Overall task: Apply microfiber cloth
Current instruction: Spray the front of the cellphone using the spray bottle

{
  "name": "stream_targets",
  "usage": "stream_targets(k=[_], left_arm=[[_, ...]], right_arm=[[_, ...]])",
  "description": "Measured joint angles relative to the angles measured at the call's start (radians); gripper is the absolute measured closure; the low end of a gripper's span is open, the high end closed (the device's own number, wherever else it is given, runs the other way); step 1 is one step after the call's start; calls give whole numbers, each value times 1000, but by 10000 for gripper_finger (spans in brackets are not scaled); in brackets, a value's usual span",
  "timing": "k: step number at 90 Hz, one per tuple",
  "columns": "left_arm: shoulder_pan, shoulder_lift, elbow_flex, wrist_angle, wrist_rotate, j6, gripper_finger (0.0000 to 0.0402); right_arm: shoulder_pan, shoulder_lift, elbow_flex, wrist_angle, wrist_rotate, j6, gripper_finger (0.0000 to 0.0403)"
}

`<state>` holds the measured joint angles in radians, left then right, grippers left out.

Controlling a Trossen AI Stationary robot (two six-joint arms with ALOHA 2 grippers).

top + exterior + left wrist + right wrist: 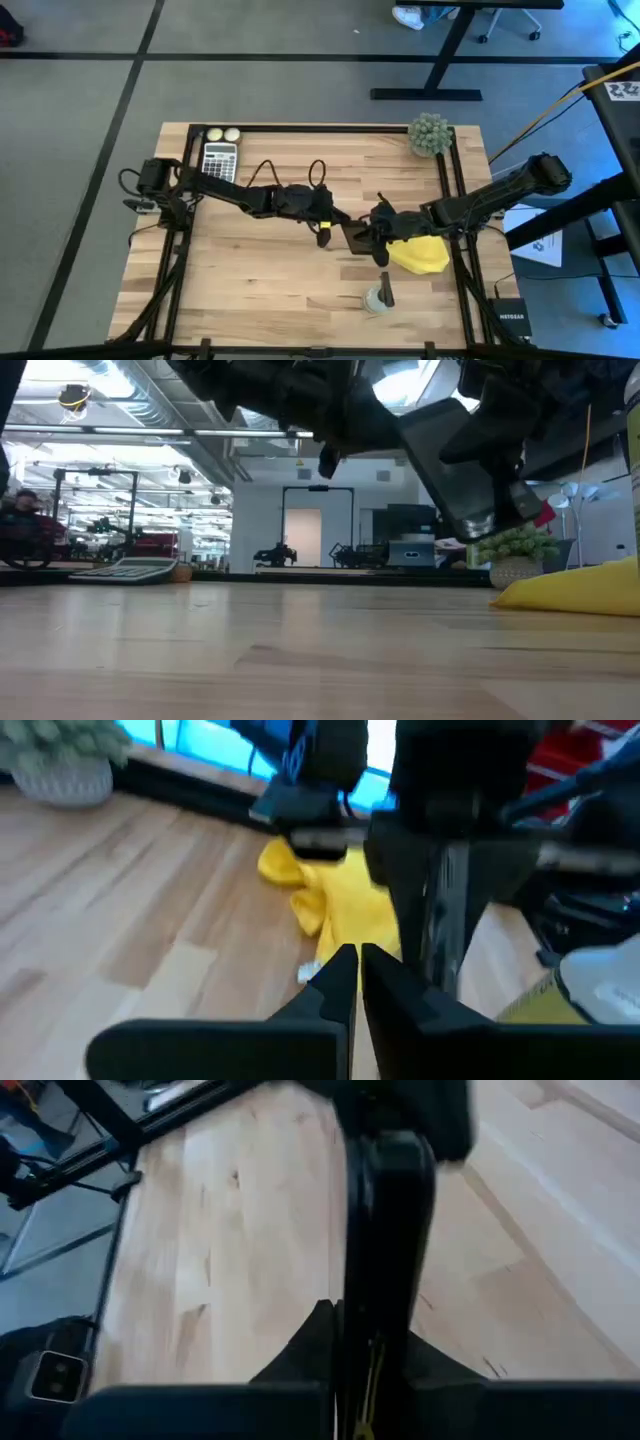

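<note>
Two arms meet near the middle of the wooden table (260,270), both at a black smartphone (357,236) held off the surface. Landmark: the microfiber cloth (420,254), bright yellow and rumpled, lying on the table toward the right edge rail.

Right gripper (380,226): just beside the cloth, on its inner side, and raised clear of the table. Jaws pinched narrow on the edge of the smartphone (388,1230), which stands edge-on between the fingers in the right wrist view. A sliver of yellow shows low between those fingers; cannot tell whether it is cloth caught there.

Left gripper (335,222): farther from the cloth, on the phone's opposite side. In the left wrist view its fingertips (340,975) are drawn nearly together with only a thin gap; whether they pinch the phone I cannot tell.

Low view: cloth (575,588) rests flat on the table, the phone (455,470) tilted in the air above and beside it, not touching.

Beyond the cloth, at the far corner, a small potted plant (430,133). A calculator (219,159) lies well apart at the far left. A small bottle (379,297) stands near the cloth, on the near side.
</note>
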<state>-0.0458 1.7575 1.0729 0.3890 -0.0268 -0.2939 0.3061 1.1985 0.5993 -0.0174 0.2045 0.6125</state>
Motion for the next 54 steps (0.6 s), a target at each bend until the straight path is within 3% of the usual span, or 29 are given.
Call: stream_targets(k=[16, 30, 41, 54], left_arm=[[-17, -45, -1, -162, 30, 8, 401], [-46, -89, -1, -262, 22, 40, 401], [-75, -90, -3, -323, 17, 41, 401], [-121, -90, -36, -347, 17, 47, 401]], right_arm=[[36, -143, 147, -511, -24, 45, 400], [148, -215, 284, -925, -37, 224, 400], [314, -212, 278, -968, -93, 413, 400], [546, -149, 228, -842, -198, 615, 401]])
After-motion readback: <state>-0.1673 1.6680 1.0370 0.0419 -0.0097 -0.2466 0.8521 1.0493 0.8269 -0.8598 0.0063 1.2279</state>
